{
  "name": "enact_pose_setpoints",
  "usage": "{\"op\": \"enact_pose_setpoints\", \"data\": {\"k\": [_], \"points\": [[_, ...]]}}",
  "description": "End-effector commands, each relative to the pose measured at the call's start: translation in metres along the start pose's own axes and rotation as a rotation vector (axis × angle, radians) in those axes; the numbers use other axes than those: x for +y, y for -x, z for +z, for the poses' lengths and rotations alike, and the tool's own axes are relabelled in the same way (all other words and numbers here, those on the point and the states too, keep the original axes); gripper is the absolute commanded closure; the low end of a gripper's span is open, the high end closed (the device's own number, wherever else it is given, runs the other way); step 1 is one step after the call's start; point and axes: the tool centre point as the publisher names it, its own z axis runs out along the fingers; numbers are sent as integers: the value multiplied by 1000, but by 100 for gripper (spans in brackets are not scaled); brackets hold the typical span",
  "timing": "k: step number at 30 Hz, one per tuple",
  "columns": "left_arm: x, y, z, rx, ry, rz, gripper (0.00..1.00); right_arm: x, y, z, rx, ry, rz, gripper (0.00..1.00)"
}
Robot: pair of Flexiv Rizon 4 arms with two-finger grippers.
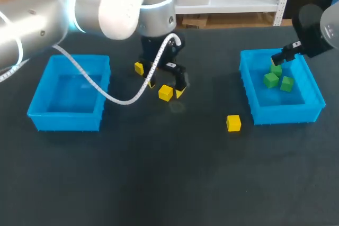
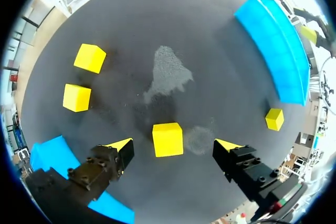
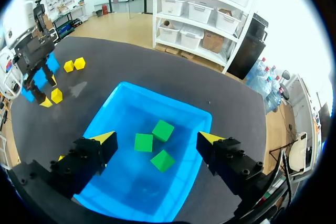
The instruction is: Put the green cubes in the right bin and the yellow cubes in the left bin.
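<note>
Left bin (image 1: 66, 120): on the left side of the table (image 1: 159, 173); no cube shows in it.
Pair of yellow cubes (image 2: 76, 97): on the table close together, ahead of the left gripper and off to one side of it.
Left gripper (image 1: 166, 89): low over the middle of the table, fingers spread wide and gripping nothing.
Centre yellow cube (image 2: 167, 139): on the table between the left gripper's fingers, with a clear gap on each side.
Lone yellow cube (image 1: 233, 123): on the table just beside the right bin's near corner, well apart from the others.
Right bin (image 1: 286, 114): on the right side of the table; three green cubes (image 1: 271, 80) lie loose on its floor.
Right gripper (image 3: 156, 139): above the right bin, fingers wide open, empty.
Step in hand: the greens look sorted. The yellows appear to be just starting, with four out on the table.
Next move: probably shut squarely on the centre cube's flat faces, lift it, then carry it across to the left bin.
Views: the left wrist view shows both cubes of the pair and the gaps beside the centre cube. In the head view the arm hides one of the pair. Only the right wrist view shows plainly that the right gripper is empty.
</note>
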Motion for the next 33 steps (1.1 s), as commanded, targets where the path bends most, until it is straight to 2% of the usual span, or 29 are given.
{"op": "enact_pose_setpoints", "data": {"k": [1,7,8,9,10,11,25,29,33], "points": [[1,9,7,22,12,-5,0,1,-1,-1,-3,-4,1,0],[0,12,9,35,32,0,0,1,-1,-1,-3,-4,1,0],[0,12,9,35,32,0,26,1,-1,-1,-3,-4,1,0],[0,11,9,35,33,-1,56,1,-1,-1,-3,-4,1,0],[0,11,10,33,35,-7,70,1,-1,-1,-3,-4,1,0],[0,10,11,33,36,-9,100,1,-1,-1,-3,-4,1,0],[9,-1,7,32,45,-27,100,1,-1,-1,-3,-4,1,0],[13,0,-9,-8,51,-5,100,1,-1,-1,-3,-4,1,0],[21,1,-42,-98,18,-21,100,1,-1,-1,-3,-4,1,0]]}}
